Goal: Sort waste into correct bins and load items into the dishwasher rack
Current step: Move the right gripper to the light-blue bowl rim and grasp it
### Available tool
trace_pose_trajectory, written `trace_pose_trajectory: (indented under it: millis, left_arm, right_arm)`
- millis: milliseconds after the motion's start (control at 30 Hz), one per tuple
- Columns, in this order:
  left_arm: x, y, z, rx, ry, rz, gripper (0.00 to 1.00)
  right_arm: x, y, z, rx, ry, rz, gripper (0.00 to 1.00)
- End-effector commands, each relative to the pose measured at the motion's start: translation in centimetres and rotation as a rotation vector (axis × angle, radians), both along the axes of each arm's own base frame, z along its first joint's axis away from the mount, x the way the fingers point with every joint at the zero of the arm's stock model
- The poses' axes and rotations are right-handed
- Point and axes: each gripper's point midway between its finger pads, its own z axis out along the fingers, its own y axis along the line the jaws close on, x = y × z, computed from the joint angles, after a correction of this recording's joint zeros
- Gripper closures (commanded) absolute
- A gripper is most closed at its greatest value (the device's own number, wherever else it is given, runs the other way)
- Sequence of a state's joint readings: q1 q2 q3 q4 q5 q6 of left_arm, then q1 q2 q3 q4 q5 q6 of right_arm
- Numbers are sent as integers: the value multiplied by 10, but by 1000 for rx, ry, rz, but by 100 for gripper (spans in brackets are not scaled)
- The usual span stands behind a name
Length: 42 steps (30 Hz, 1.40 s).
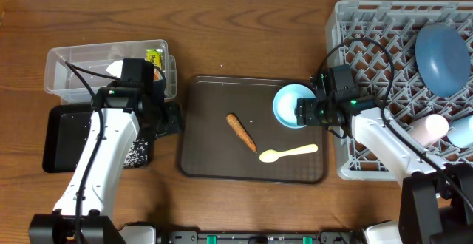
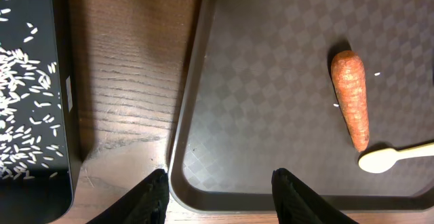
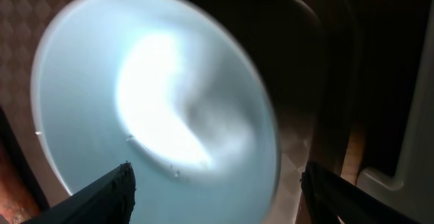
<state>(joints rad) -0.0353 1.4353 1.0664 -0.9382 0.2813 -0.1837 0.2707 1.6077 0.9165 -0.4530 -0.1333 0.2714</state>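
Overhead, we see the bowl (image 1: 290,105) at the right end of the tray (image 1: 214,151), the right gripper (image 3: 217,173) spread astride the bowl's rim. The left gripper (image 2: 220,193) gapes over the tray's left edge, carrot (image 2: 351,98) well ahead.

The orange carrot piece (image 1: 241,132) lies slanted on the brown tray (image 1: 207,126), the pale yellow spoon (image 1: 288,153) just right of it, the pale bowl (image 1: 290,105) at its far right corner. The grey rack (image 1: 362,37), right, holds the dark blue plate (image 1: 442,55), pink cup (image 1: 431,129) and light blue cup (image 1: 463,131). Left, the clear tub (image 1: 74,70) holds a tissue wad (image 1: 114,68) and wrapper (image 1: 154,56); rice grains (image 2: 20,102) dot the black tray (image 1: 63,137)
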Motion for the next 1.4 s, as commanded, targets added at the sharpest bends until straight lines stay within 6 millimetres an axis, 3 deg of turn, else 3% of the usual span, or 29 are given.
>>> trace_pose_trajectory:
  millis: [0, 267, 600, 800, 967, 1233, 1367]
  left_arm:
    - [4, 2, 6, 9, -21, 2, 48]
    - [2, 2, 6, 9, -14, 2, 48]
    - [2, 2, 6, 9, -14, 2, 48]
    - [2, 2, 6, 9, -13, 2, 48]
    - [1, 2, 6, 9, -9, 2, 48]
    - [1, 2, 6, 9, -9, 2, 48]
    - [1, 2, 6, 9, -10, 2, 48]
  right_arm:
    - [1, 5, 0, 1, -14, -5, 26]
    - [6, 9, 2, 7, -36, 0, 53]
    - [-7, 12, -9, -20, -4, 20, 58]
    - [-9, 10, -11, -26, 9, 19, 71]
    - [-9, -7, -16, -99, 17, -74, 76]
    - [-8, -7, -16, -93, 19, -91, 91]
    - [-15, -7, -19, -100, 48, -84, 91]
